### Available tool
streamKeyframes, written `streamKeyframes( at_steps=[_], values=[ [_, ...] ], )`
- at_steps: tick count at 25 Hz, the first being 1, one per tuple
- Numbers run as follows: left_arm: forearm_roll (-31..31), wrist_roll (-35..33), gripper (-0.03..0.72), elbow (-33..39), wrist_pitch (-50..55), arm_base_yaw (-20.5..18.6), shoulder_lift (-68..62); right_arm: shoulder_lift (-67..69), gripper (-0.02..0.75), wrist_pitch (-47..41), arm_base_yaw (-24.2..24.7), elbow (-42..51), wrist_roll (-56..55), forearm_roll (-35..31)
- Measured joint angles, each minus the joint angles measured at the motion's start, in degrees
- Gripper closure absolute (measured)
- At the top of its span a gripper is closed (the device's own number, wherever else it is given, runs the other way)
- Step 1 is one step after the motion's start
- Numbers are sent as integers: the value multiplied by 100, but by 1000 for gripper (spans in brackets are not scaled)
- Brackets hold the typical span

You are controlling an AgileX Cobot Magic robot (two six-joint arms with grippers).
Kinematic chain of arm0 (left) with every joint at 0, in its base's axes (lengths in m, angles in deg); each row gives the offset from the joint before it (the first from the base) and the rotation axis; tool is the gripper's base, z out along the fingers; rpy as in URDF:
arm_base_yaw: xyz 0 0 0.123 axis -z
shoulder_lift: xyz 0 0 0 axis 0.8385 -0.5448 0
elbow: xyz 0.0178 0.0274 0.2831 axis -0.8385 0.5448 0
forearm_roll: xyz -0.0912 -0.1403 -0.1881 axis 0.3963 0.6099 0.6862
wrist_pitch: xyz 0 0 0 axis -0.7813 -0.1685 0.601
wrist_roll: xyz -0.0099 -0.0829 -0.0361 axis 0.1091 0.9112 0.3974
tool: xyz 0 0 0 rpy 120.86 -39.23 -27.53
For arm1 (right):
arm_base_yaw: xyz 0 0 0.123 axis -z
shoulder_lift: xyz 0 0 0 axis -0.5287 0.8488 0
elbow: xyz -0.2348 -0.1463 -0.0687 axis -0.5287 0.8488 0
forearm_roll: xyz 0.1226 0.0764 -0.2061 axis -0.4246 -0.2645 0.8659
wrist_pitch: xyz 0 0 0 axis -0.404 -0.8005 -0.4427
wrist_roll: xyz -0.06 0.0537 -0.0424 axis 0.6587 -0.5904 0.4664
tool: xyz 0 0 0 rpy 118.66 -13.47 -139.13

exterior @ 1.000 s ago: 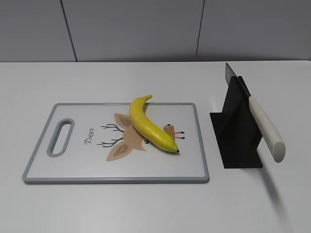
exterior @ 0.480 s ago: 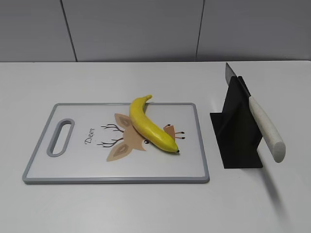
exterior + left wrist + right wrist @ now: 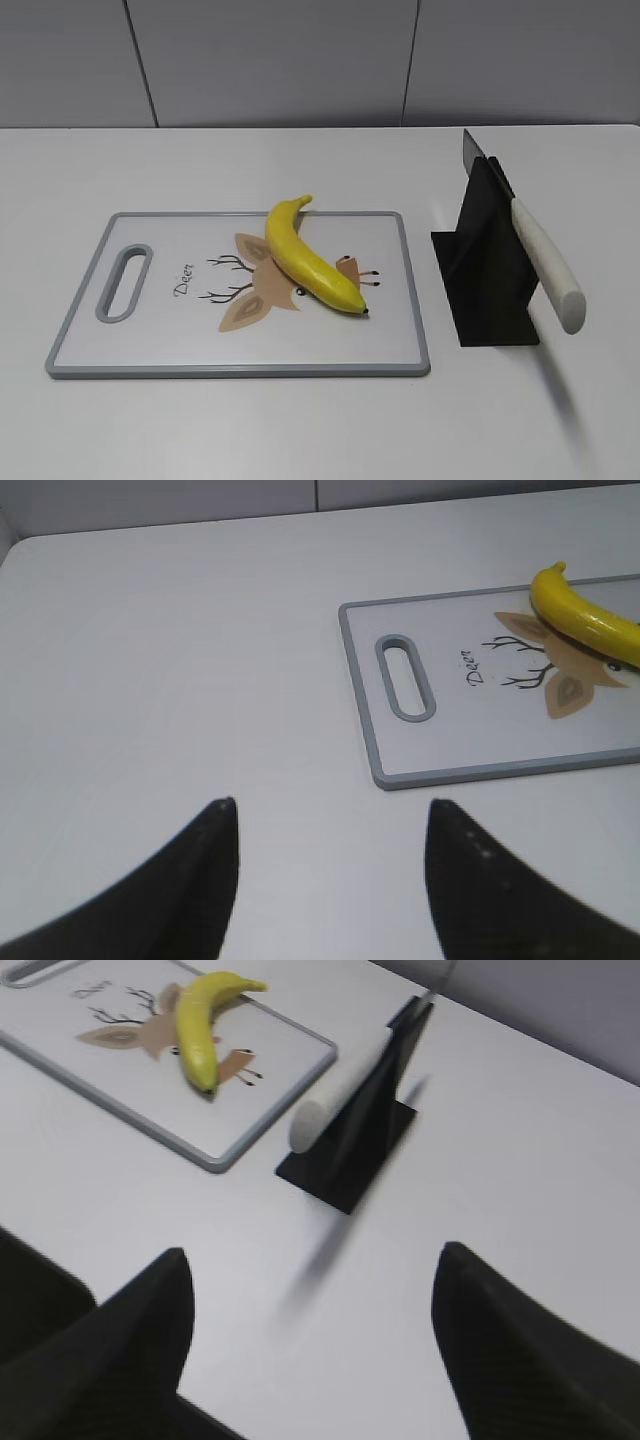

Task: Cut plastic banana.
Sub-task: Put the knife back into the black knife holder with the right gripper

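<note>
Banana (image 3: pixel 308 260) lies on cutting board (image 3: pixel 150 355), well apart from both tools.

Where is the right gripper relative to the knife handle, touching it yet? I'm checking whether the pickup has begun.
Apart. The right wrist view shows the right gripper open, bare table between its fingers and the knife handle.

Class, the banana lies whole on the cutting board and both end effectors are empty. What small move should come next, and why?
Probably the right end effector should move toward the knife's pale handle, which juts from the black stand. The plastic banana is uncut, nothing holds the knife, and the right end effector is open on that side.
</note>
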Motion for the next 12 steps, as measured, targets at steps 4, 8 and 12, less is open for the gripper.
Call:
streamKeyframes(
  at_steps=[4, 8, 12],
  values=[
    [0, 0, 113, 0, 5, 0, 0, 0, 162, 0, 1077, 0, 0, 0],
    [0, 0, 113, 0, 5, 0, 0, 0, 162, 3, 1796, 0, -8, 0],
    [0, 0, 113, 0, 10, 0, 0, 0, 162, 3, 1889, 0, -8, 1]
  ],
)
